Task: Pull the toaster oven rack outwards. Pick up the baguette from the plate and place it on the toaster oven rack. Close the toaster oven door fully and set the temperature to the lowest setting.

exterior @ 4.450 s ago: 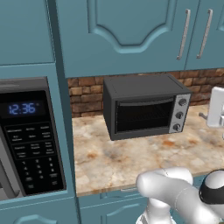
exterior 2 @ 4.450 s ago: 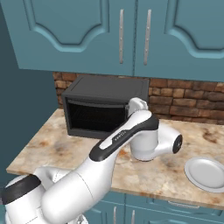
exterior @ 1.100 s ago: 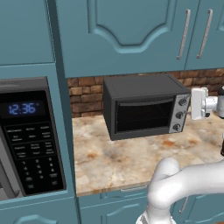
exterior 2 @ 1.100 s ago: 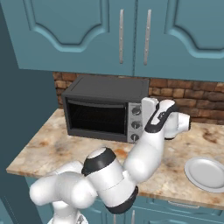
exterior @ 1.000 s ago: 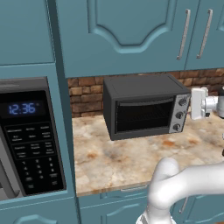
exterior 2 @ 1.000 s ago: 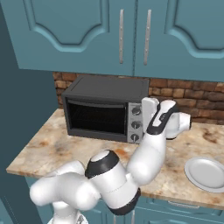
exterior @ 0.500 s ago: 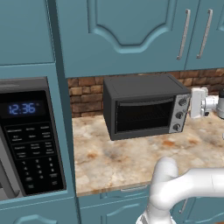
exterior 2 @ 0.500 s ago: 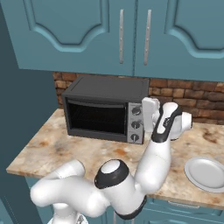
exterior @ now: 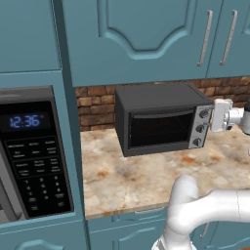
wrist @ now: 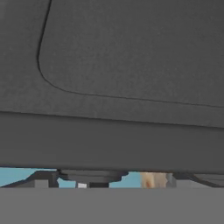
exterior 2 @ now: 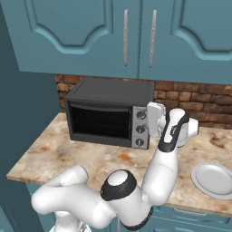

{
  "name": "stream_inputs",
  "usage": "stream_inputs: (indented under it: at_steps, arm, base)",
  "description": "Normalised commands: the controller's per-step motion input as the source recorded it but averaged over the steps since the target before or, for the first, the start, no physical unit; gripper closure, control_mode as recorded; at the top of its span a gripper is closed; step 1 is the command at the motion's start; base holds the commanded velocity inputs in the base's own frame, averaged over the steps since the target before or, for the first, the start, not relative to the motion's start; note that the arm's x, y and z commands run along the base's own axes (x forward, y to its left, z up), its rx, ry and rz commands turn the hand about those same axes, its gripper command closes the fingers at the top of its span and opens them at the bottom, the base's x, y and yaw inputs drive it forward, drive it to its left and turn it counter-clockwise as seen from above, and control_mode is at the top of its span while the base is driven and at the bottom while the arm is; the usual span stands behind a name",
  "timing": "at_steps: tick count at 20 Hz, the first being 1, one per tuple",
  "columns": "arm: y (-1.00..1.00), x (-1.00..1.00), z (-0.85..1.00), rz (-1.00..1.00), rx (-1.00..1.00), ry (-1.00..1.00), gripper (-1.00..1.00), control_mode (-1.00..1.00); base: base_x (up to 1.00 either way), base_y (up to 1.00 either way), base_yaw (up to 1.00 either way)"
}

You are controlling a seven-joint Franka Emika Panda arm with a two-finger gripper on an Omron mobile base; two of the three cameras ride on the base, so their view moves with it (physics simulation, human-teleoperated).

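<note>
Toaster oven (exterior: 161,117) at the back of the speckled beige counter (exterior: 127,178), against the brick backsplash (exterior: 95,105), under the teal upper cabinets (exterior: 141,39). Toaster oven door (exterior: 158,128) shut flat against the front, upright, dark glass window facing out, slim handle bar along the top edge. Silver side panel to the right of the door, three round knobs (exterior: 199,128) stacked one above the other. From the right base view: same toaster oven (exterior 2: 108,111), door (exterior 2: 99,121) closed, knobs (exterior 2: 141,129) on the panel at its right end. Rack and baguette not to be made out behind the dark glass.

Gripper (exterior: 215,116) level with the knob panel, just beside its right edge, pointing at the side of the oven; in the right base view, gripper (exterior 2: 154,118) hard up against the panel's top knob, though contact cannot be told. Fingers spread wide, clasping nothing. Through the hand camera, a dark grey surface of the toaster oven (wrist: 113,87) very close, with a curved seam across it and a thin strip of teal and beige below.

Further out: white empty plate (exterior 2: 213,179) on the counter well to the right of the oven, near the front edge. Black keypad microwave (exterior: 29,156) with blue clock digits built into the tall teal cabinet at far left, well apart from the oven
</note>
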Motion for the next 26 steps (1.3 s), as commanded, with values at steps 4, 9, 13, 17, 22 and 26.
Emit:
stream_inputs:
  at_steps: [4,9,13,17,22,26]
  arm:
    - [0.03,0.36,0.0,0.0,-0.03,-0.02,-1.0,-1.0]
    - [0.16,0.39,0.0,0.0,-0.07,0.0,1.0,-1.0]
    - [0.17,0.43,0.0,0.0,-0.08,-0.01,1.0,-1.0]
    - [0.06,0.46,0.0,0.0,-0.05,-0.02,1.0,-1.0]
    - [0.07,0.6,0.0,0.0,-0.13,0.0,1.0,-1.0]
    - [0.0,0.63,0.0,0.0,-0.21,0.0,1.0,-1.0]
  base:
    - [0.0,0.0,0.0]
    - [0.0,0.0,0.0]
    - [0.0,0.0,0.0]
    - [0.0,0.0,0.0]
    - [0.0,0.0,0.0]
    - [0.0,0.0,0.0]
